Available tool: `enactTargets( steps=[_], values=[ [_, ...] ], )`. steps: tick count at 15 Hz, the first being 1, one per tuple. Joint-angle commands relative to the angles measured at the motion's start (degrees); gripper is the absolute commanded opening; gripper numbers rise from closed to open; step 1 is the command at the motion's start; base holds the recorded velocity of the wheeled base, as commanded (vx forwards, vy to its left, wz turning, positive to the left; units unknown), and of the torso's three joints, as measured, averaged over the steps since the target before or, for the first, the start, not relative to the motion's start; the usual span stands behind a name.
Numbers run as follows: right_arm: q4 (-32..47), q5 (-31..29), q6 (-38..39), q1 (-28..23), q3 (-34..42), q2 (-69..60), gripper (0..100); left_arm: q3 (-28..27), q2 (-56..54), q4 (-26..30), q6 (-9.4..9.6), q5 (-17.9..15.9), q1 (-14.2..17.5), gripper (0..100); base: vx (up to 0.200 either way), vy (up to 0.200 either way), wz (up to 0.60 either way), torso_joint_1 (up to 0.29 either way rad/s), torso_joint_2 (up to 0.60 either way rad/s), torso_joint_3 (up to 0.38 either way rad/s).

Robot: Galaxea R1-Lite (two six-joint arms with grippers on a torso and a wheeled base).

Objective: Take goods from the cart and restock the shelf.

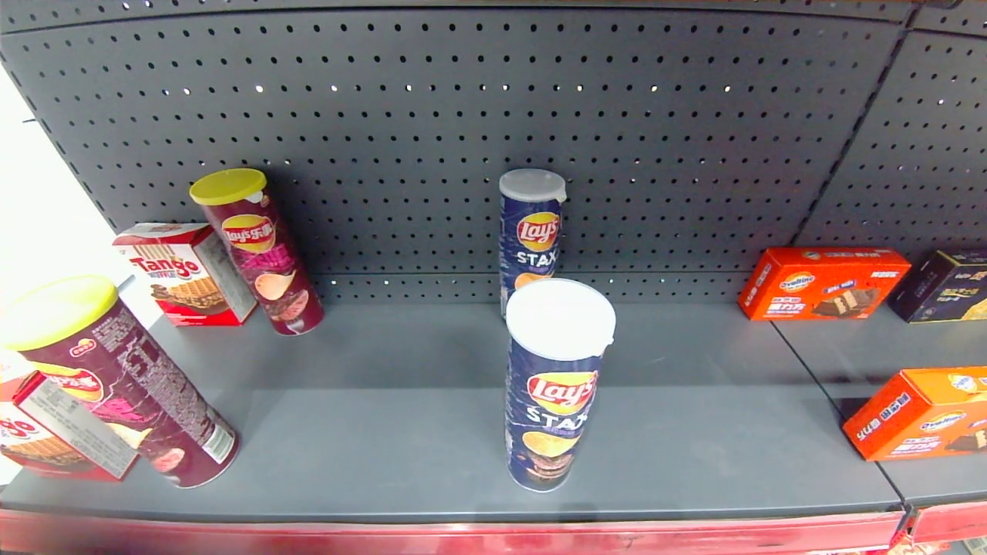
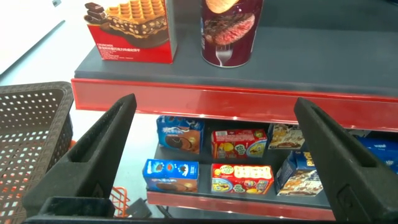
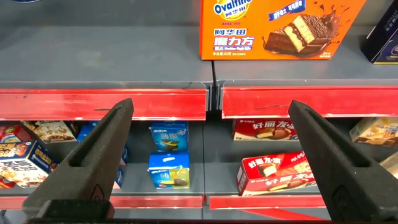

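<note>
**Head view.** Grey metal shelf (image 1: 370, 432) with a perforated back panel and a red front lip.
- Centre front: tall blue crisp can with white lid (image 1: 557, 385), upright.
- Behind it, near the back panel: second blue crisp can (image 1: 530, 235), upright, apart from the first.
- Left back: maroon crisp can with yellow lid (image 1: 262, 254), just beside a red-and-white wafer box (image 1: 185, 274).
- Left front: second maroon can (image 1: 123, 385), with a second wafer box (image 1: 54, 439) against it at the lip.
- Right: orange cardboard box (image 1: 821, 281) at the back, second orange box (image 1: 921, 412) nearer the front, dark box (image 1: 944, 285) at far right.

**Left wrist view.** Left tool (image 2: 214, 101) has its fingers spread wide and faces the red lip. A maroon can and a wafer box stand on the shelf beyond it, near the edge. Black woven cart basket (image 2: 28, 130) lies just beside one finger, outside the gap. Small blue and red boxes (image 2: 239, 144) sit on a lower shelf, seen through the gap.

**Right wrist view.** Right tool (image 3: 210, 104) is likewise spread wide and faces the red lip. An orange box stands on the shelf beyond it. Assorted small cartons (image 3: 169, 163) sit on the lower shelf.
</note>
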State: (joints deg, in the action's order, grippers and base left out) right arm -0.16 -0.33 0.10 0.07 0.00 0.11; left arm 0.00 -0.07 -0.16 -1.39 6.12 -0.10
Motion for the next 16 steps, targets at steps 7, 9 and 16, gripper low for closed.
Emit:
enactTargets(
  steps=[7, 9, 16],
  values=[
    [-0.02, 0.5, 0.08, 0.01, 0.0, 0.15, 100, 0.0, 0.07, -0.02, 0.07, 0.03, 0.01, 100, 0.0, 0.0, 0.09, 0.0, 0.0, 0.0],
    [-0.02, 0.5, 0.08, 0.01, 0.0, 0.15, 100, 0.0, 0.07, -0.02, 0.07, -0.06, 0.01, 100, 0.0, 0.0, 0.0, 0.0, 0.0, 0.0],
    [-0.02, 0.5, 0.08, 0.01, 0.0, 0.15, 100, 0.0, 0.07, -0.02, 0.07, -0.14, 0.01, 100, 0.0, 0.0, 0.0, 0.0, 0.0, 0.0]
  ],
)
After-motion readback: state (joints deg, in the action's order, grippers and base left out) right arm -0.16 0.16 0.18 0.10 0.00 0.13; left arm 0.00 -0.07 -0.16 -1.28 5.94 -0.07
